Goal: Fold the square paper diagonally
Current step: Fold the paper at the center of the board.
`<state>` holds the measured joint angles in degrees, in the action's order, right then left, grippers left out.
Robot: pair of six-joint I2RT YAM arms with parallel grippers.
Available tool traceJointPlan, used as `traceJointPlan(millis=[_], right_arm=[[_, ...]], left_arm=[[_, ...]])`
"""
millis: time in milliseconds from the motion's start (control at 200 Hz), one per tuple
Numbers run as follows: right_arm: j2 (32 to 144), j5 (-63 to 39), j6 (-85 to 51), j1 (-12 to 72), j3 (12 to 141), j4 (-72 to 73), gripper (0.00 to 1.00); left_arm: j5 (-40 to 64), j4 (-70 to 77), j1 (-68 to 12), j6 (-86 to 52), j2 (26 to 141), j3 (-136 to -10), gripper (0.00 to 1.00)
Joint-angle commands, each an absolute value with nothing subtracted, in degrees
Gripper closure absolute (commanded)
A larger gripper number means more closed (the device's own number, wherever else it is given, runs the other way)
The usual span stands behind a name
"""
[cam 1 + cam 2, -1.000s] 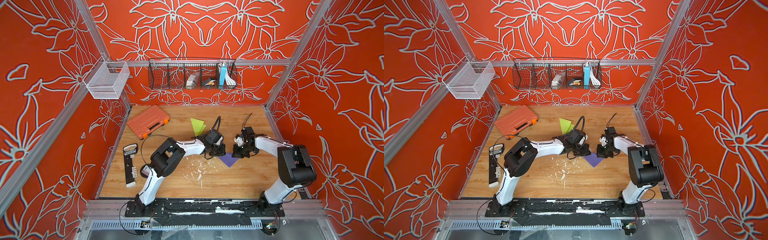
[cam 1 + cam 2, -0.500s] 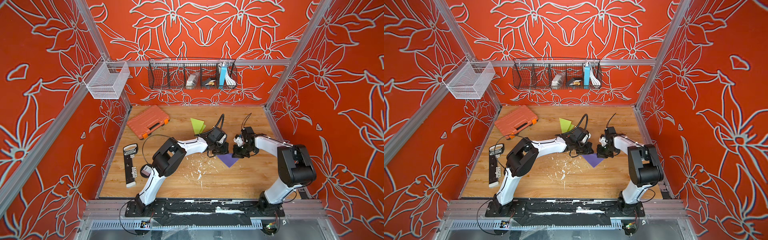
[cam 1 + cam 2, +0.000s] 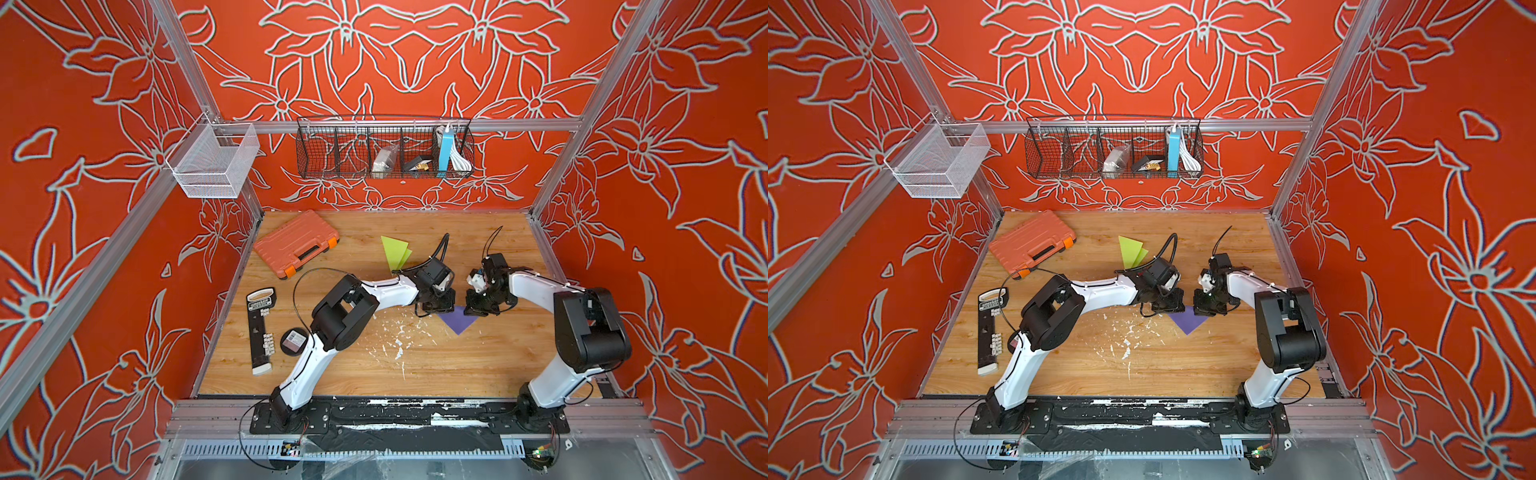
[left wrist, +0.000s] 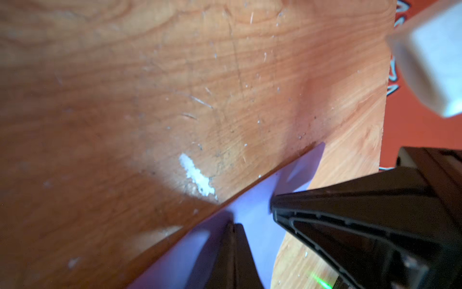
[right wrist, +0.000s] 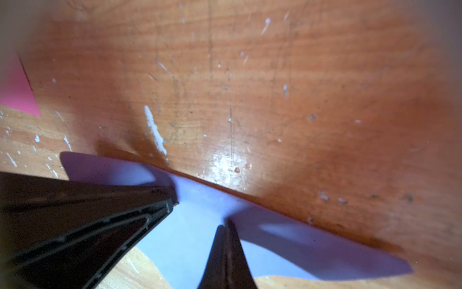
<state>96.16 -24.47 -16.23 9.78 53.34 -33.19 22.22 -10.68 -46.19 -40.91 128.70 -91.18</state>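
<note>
The square paper [image 3: 458, 321] [image 3: 1188, 322] is purple and lies folded into a triangle on the wooden table, in both top views. My left gripper [image 3: 435, 306] [image 3: 1168, 307] is shut, its tips down on the left part of the long folded edge. My right gripper [image 3: 478, 308] [image 3: 1207, 308] is shut too, tips on the right part. In the left wrist view my left gripper [image 4: 233, 225] presses the paper [image 4: 252, 212], the right fingers [image 4: 312, 212] beside it. The right wrist view shows my right gripper [image 5: 224, 227] on the paper [image 5: 195, 225].
A green folded paper [image 3: 394, 253] lies behind the left gripper, an orange case [image 3: 296, 243] at the back left. A black tool strip [image 3: 259, 328] and round disc [image 3: 293, 341] sit left. A pink sheet corner [image 5: 17, 92] shows. Wire baskets [image 3: 384, 147] hang on the wall.
The left gripper has shifted a little to the right, closer to the right gripper over the paper. The right arm has stayed where it was. Both stay shut.
</note>
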Motion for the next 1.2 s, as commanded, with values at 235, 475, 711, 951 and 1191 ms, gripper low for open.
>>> traceJointPlan(millis=[235,475,711,951,1191], right_arm=[[97.60,-23.29,-15.91,9.98,54.21,-34.45,1.00],[97.92,-23.21,-16.14,10.00,54.47,-34.45,1.00],[97.83,-23.15,-16.00,9.89,54.41,-34.72,1.00],[98.10,-23.16,-15.97,9.92,54.32,-34.79,1.00],[98.36,-23.04,-16.08,9.89,54.58,-34.89,1.00]], left_arm=[[24.13,-4.72,-46.06,-42.19,127.98,-88.80,1.00],[24.82,-4.38,-46.10,-43.09,128.28,-89.78,1.00],[24.05,-4.96,-45.97,-43.42,129.55,-89.89,1.00],[22.94,-3.96,-45.28,-43.64,130.02,-88.86,1.00],[22.15,-3.69,-44.45,-43.77,129.74,-87.09,1.00]])
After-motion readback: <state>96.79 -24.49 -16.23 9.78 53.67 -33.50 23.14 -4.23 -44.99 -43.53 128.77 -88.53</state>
